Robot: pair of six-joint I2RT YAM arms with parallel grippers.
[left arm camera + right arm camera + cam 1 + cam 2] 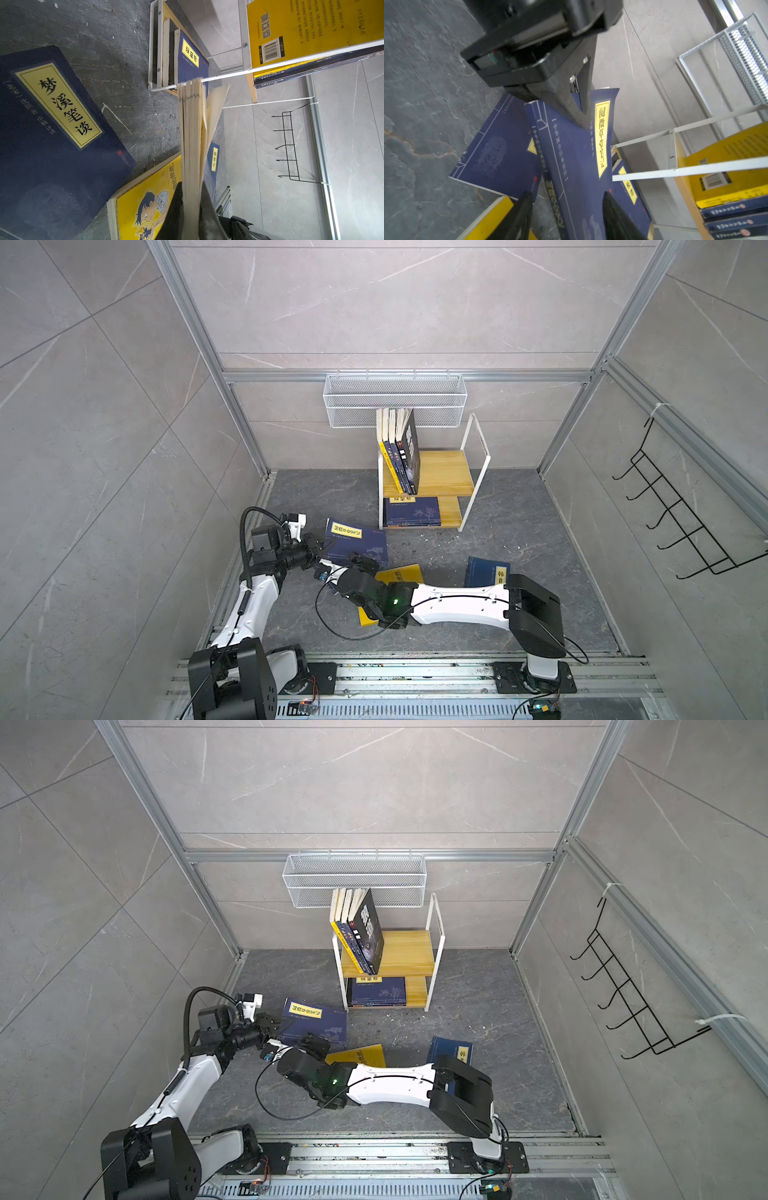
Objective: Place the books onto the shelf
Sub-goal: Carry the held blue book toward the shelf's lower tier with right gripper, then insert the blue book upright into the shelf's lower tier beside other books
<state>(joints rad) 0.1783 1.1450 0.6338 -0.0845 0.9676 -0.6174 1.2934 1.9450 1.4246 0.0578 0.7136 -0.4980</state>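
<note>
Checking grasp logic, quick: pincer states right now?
Left pincer: shut on the navy book, held up on edge.
Right pincer: open, fingers either side of the same book, not yet clamped.

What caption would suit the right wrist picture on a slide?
Left pincer clamps a navy book by its edge; the right pincer straddles it with open jaws, near the shelf.

Walls (395,302): pale grey marble-look tiles, thin white veins, on three sides. Aluminium frame (395,376) up corners and across back. Floor (519,539): dark grey stone-look, pale specks scattered. White mesh basket (395,400) hung at 12 o'clock. Black wire hook rack (681,506) on wall at 3 o'clock. Light even, diffuse.
</note>
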